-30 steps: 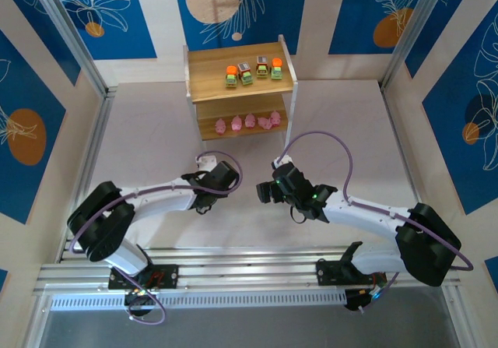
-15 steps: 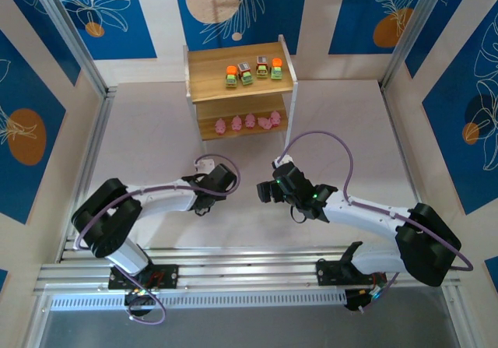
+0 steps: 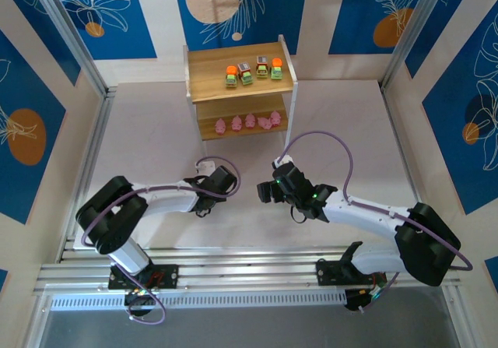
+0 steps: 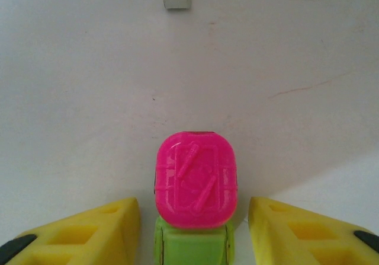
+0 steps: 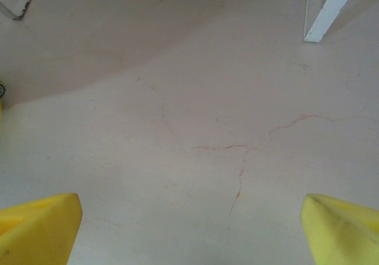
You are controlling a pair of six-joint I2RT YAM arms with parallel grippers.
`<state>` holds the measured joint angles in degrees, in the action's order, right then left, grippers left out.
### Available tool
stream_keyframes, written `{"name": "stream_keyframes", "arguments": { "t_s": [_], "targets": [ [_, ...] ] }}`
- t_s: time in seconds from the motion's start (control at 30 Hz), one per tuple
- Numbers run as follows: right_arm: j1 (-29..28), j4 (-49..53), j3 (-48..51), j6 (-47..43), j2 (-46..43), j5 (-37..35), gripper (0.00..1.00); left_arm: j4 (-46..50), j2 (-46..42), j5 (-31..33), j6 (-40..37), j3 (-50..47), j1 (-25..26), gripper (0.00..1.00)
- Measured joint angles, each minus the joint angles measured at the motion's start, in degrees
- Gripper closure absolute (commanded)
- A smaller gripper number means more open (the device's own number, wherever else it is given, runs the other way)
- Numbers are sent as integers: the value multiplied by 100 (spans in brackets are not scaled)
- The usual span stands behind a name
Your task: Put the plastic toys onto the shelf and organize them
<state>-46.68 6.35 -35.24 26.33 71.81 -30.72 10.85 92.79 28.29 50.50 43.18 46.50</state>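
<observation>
Risk: our left pincer (image 4: 193, 220), spread around the pink-topped green toy (image 4: 196, 179) without touching, could tip it if we close off-centre; our right pincer (image 5: 190, 213) gapes empty.

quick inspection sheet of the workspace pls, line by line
surface: pale table, hairline cracks
job's things: shelf upright; four blocky toys on its top board; five pink figures on its lower board; one pink-topped toy off the shelf, between the left fingers
clutter: nothing seen
grippers: left gripper open, a gap either side of the toy; right gripper open, holding nothing
cables: purple cables looped above both arms, away from the toys
surroundings: blue leaf-patterned panels; metal rail at the near edge
</observation>
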Motion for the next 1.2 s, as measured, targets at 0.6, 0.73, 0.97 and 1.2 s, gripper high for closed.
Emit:
{"name": "stream_keyframes", "arguments": {
  "t_s": [0.6,0.73,0.97,1.2],
  "targets": [
    [20,13,0,0,11,31,5,-11,9,26,2,-2,-15,62],
    [20,13,0,0,11,33,5,31,9,28,2,-2,-15,65],
    [20,13,0,0,11,33,5,31,4,33,0,-2,-17,70],
    [20,13,0,0,11,33,5,109,-28,48,-2,-2,-15,74]
  ]
}}
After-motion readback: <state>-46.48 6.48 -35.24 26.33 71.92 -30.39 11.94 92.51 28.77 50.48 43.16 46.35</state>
